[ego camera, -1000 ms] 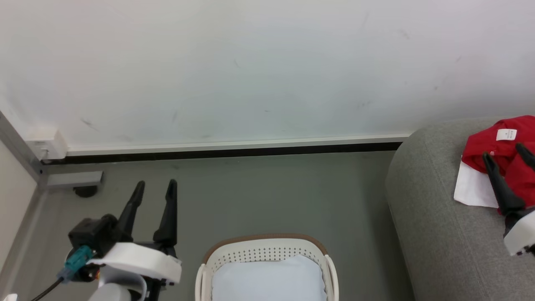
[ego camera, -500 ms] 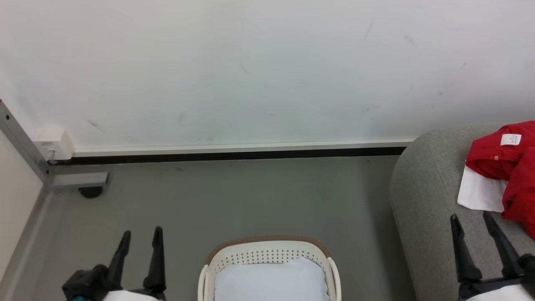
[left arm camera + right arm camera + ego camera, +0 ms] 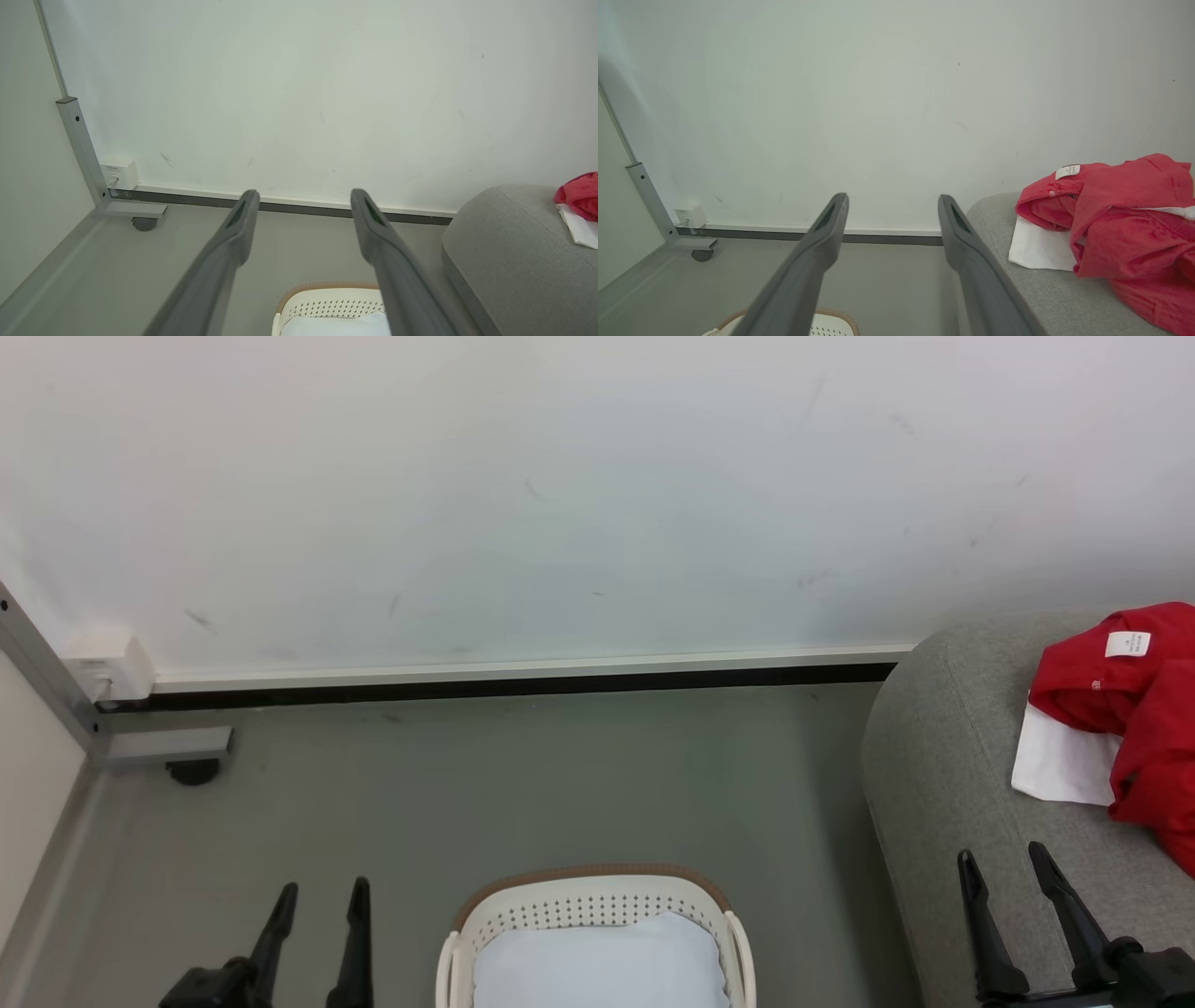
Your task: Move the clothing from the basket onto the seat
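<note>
Clothing [image 3: 1120, 709]: lay heaped on the seat [image 3: 943, 784] at 3 o'clock — outside the basket [image 3: 597, 894].
Grippers: left gripper [image 3: 325, 887] and right gripper [image 3: 1000, 852] both spread, empty.
Risk: pale pad [image 3: 597, 961] in basket might be mistaken for a garment.

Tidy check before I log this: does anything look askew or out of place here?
The clothing lies crumpled on the seat, a white panel poking out beneath the red. The basket stands upright holding a pale pad. Nothing looks spilled or damaged.
</note>
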